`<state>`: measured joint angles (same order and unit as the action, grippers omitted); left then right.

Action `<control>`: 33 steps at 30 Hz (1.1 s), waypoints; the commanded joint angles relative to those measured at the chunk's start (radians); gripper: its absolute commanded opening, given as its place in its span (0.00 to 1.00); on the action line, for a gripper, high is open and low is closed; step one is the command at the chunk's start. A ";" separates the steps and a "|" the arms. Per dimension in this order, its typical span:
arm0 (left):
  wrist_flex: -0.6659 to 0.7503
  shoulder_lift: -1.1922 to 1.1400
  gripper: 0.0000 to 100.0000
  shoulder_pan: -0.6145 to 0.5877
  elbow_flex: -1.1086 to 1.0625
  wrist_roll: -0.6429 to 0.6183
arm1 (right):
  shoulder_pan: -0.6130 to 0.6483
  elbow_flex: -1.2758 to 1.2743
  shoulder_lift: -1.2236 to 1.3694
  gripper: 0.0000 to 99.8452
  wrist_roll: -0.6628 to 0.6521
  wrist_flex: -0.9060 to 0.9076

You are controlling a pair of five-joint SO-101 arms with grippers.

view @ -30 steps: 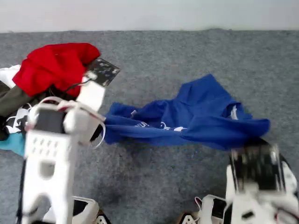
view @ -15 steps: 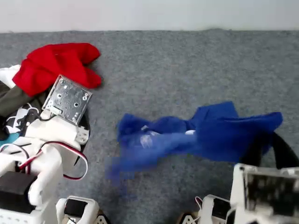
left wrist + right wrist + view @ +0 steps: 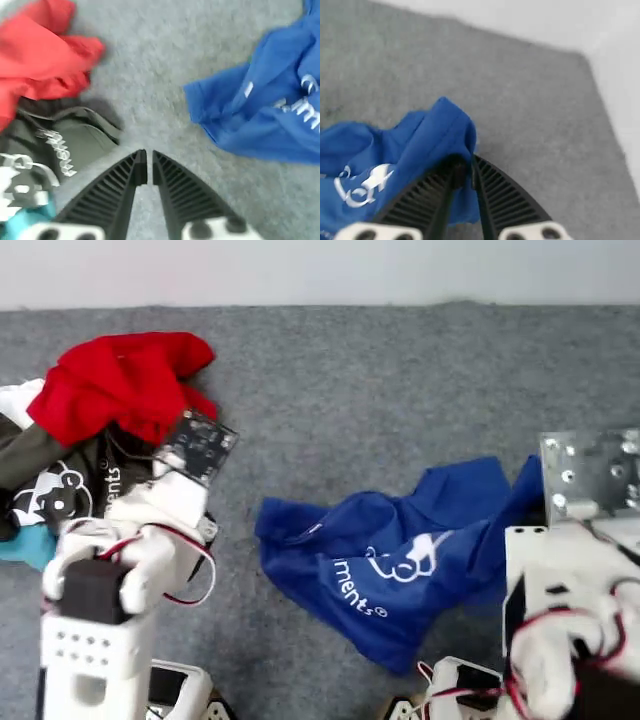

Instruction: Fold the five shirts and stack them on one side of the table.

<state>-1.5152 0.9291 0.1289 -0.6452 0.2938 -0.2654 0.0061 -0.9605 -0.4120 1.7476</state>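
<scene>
One crumpled blue shirt (image 3: 400, 560) stretches sideways across the table (image 3: 400, 370).

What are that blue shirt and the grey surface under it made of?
The blue shirt looks like soft matte knit cloth, perhaps cotton: it drapes in loose folds. The grey table cover looks like felt or short-pile carpet: fuzzy, speckled, no shine.
</scene>
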 commanded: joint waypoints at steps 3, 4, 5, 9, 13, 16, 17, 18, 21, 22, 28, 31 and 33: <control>0.086 0.008 0.11 0.153 -0.102 0.023 | 0.280 -0.175 0.015 0.01 -0.012 -0.133; 0.103 0.008 0.11 0.161 -0.104 0.023 | 0.371 -0.190 0.018 0.01 -0.018 -0.173; 0.118 0.008 0.11 0.161 -0.105 0.020 | 0.455 -0.195 0.025 0.01 -0.018 -0.217; 0.126 0.008 0.11 0.161 -0.114 0.020 | 0.641 -0.071 0.180 0.01 -0.015 -0.300; 0.135 0.008 0.12 0.169 -0.202 0.021 | 0.604 0.175 0.417 0.01 -0.011 -0.300; 0.173 0.008 0.12 0.164 -0.294 0.023 | 0.501 0.292 0.590 0.01 0.035 -0.288; 0.198 0.008 0.12 0.167 -0.325 0.023 | 0.467 0.311 0.642 0.01 0.044 -0.271; 0.227 0.008 0.12 0.167 -0.355 0.023 | 0.435 0.322 0.685 0.01 0.049 -0.248; 0.344 0.006 0.12 0.167 -0.460 0.021 | 0.371 0.328 0.782 0.01 0.046 -0.163; 0.384 0.005 0.12 0.166 -0.489 0.018 | 0.357 0.328 0.803 0.01 0.043 -0.125; 0.557 -0.227 0.12 0.161 -0.420 -0.061 | 0.289 0.321 0.825 0.01 0.035 0.047; 0.586 -0.462 0.12 0.161 -0.228 -0.103 | 0.263 0.293 0.788 0.01 0.003 0.045; 0.560 -0.634 0.12 0.164 -0.067 -0.117 | 0.259 0.245 0.760 0.01 0.000 0.045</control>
<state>-0.9551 0.5209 0.2915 -0.9352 0.2110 0.0107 0.2777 -0.1396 -0.3936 1.7538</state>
